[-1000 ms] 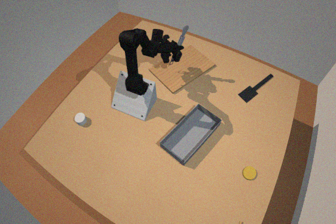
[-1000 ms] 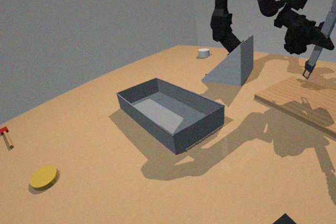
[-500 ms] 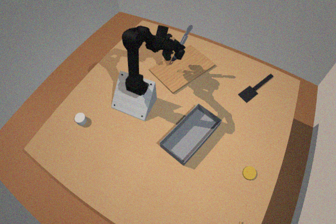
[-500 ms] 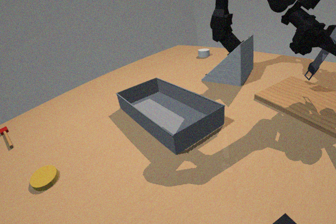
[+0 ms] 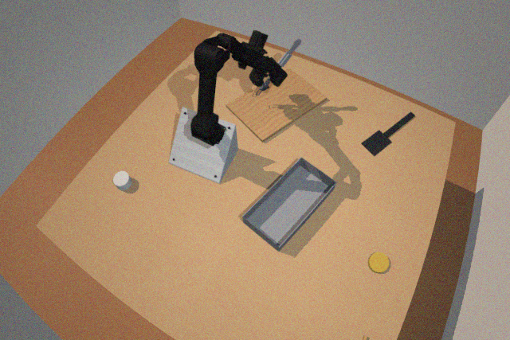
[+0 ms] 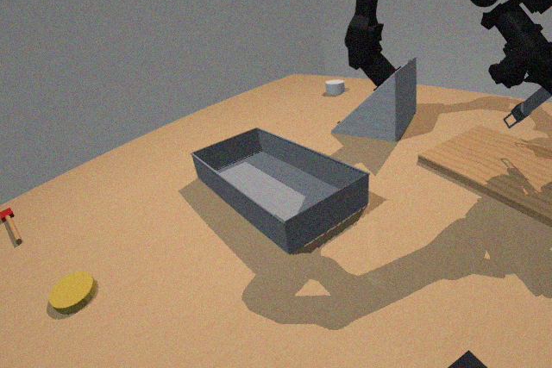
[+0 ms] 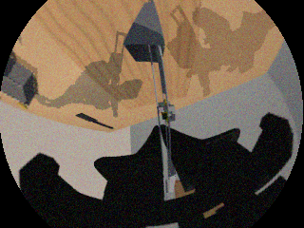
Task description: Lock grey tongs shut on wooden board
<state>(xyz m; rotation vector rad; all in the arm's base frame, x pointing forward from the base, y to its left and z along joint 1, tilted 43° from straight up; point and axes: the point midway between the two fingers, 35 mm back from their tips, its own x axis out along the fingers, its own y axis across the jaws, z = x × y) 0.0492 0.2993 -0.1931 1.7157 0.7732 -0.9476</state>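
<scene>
My gripper (image 5: 268, 77) (image 7: 159, 128) is shut on the grey tongs (image 5: 286, 52) (image 6: 532, 102) (image 7: 162, 71) and holds them in the air over the wooden board (image 5: 263, 122) (image 6: 467, 146) (image 7: 85, 28). The tongs are tilted: the hinge end with its small ring hangs low over the board in the exterior view, and the other end slants up and away from it. Their arms lie close together. Whether the lock has caught cannot be seen. The black fingers hide the middle of the tongs. The roasting tin (image 5: 261, 233) (image 6: 329, 216) (image 7: 19, 83) stands empty.
The arm's grey wedge base (image 5: 198, 163) (image 6: 379, 115) stands between tin and board. A black spatula (image 5: 375, 142) (image 7: 90, 119) lies right of the board in the top view. A yellow disc (image 5: 378, 262) (image 6: 72, 290), a white cylinder (image 5: 122, 180) (image 6: 335, 86) and a red-headed hammer (image 6: 6, 215) lie farther off.
</scene>
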